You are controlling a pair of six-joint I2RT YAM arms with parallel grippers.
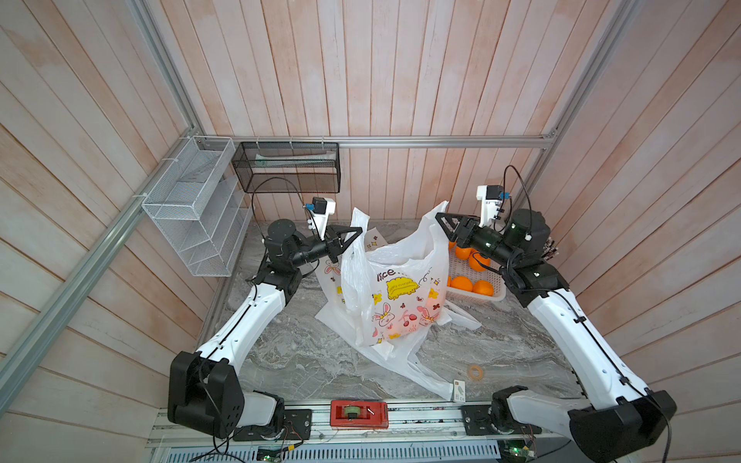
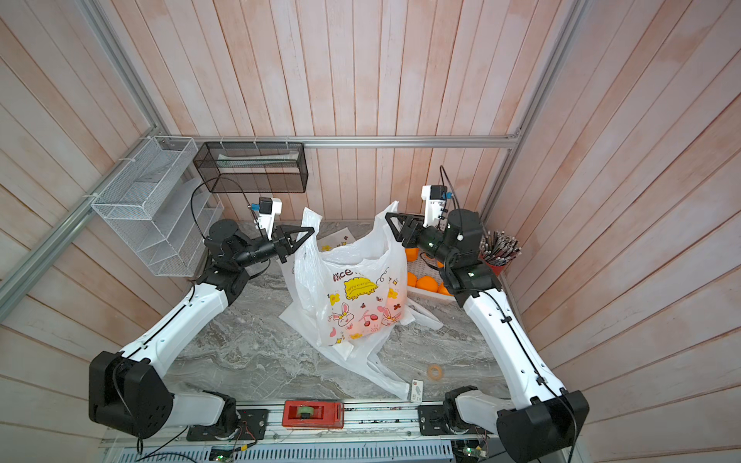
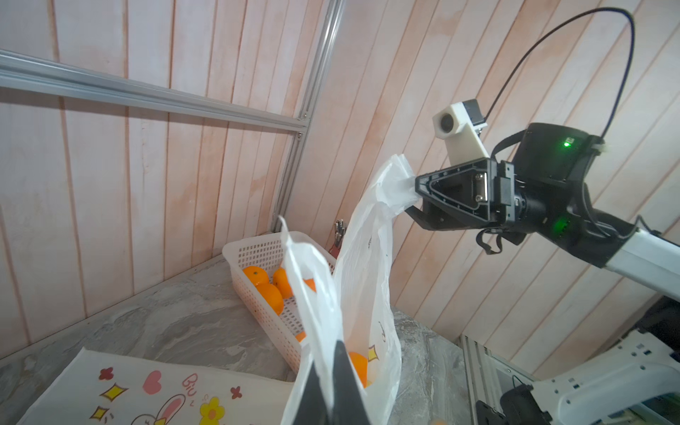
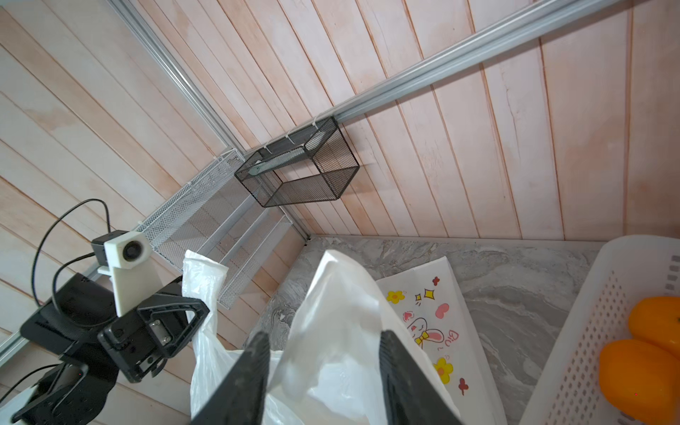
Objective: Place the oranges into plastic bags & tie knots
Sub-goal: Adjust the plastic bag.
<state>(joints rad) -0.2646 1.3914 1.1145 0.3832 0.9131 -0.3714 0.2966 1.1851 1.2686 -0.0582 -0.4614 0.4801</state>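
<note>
A printed plastic bag (image 1: 397,296) (image 2: 353,296) stands upright mid-table with its mouth held up. My left gripper (image 1: 355,232) (image 3: 329,353) is shut on the bag's left handle (image 3: 312,279). My right gripper (image 1: 441,218) (image 4: 325,335) is open; the bag's right handle (image 4: 338,294) stands loose between its spread fingers. An orange (image 3: 358,366) shows through the bag's wall. More oranges (image 1: 467,282) (image 4: 640,375) lie in the white perforated basket (image 1: 495,294) (image 3: 257,254) behind the right gripper. Other plastic bags (image 1: 333,272) (image 4: 438,312) lie flat beneath and behind the standing one. No knots are visible.
A white wire rack (image 1: 192,208) and a black mesh basket (image 1: 286,166) hang on the back left walls. A red tape dispenser (image 1: 359,414) sits on the front rail, a tape ring (image 1: 475,372) and a small card (image 1: 459,391) near it. A pencil cup (image 2: 499,250) stands far right.
</note>
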